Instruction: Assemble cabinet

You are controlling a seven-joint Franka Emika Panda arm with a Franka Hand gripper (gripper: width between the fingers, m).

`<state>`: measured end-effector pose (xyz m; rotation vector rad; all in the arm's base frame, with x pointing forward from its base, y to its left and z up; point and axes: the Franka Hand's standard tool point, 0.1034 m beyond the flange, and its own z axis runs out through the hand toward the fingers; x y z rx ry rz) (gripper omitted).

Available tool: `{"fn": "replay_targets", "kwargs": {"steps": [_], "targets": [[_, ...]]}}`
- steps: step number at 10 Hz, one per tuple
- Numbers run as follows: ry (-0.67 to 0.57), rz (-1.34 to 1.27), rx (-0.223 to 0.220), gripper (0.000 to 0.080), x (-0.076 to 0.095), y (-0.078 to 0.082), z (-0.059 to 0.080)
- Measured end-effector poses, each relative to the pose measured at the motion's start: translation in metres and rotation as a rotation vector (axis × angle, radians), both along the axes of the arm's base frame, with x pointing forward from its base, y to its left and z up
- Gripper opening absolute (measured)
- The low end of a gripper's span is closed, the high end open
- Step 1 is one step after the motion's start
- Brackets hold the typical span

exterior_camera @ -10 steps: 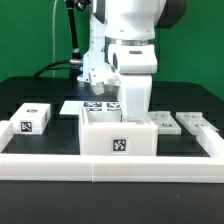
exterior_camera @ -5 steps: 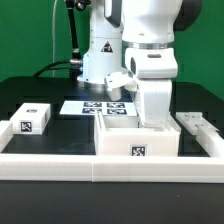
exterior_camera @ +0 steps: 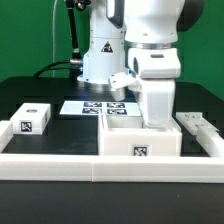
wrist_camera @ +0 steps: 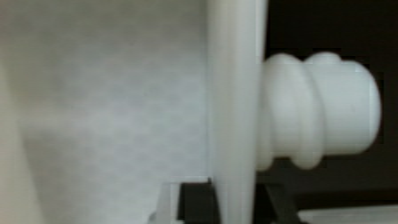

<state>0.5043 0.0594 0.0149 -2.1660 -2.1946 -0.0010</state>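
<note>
Border rail (exterior_camera: 60,163): nearest in the exterior view, a low white strip across the front of the counter (exterior_camera: 30,90).
Cabinet body (exterior_camera: 138,142): an open-topped white box with a tag on its front face, sitting just behind the rail, toward the exterior view's right.
Tool (exterior_camera: 155,122): reaches down into the box at its back wall; the wrist view shows a thin white wall edge-on, close up, so I judge it clamped on that wall, though the fingertips are hidden.
Step in hand: probably sliding the body along the rail; keep it flat and flush, push slowly, avoid tipping the box.
Loose panels: one tagged block (exterior_camera: 33,117) to the left, another part (exterior_camera: 196,124) just right of the box.
Marker board (exterior_camera: 88,107): flat behind the box.
Change: the body and arm have barely shifted from half a second ago; a second ago both stood further left.
</note>
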Motion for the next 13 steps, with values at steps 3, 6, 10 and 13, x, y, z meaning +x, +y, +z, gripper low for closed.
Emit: {"fn": "replay_targets", "kwargs": {"steps": [3, 6, 10, 13], "targets": [[-0.011, 0.007, 0.013, 0.0041, 0.01, 0.02, 0.001], [0.01, -0.012, 0.016, 0.0041, 0.013, 0.035, 0.001], [0.033, -0.011, 0.013, 0.0041, 0.013, 0.043, 0.003], [0.028, -0.03, 0.013, 0.0041, 0.013, 0.043, 0.003]]}}
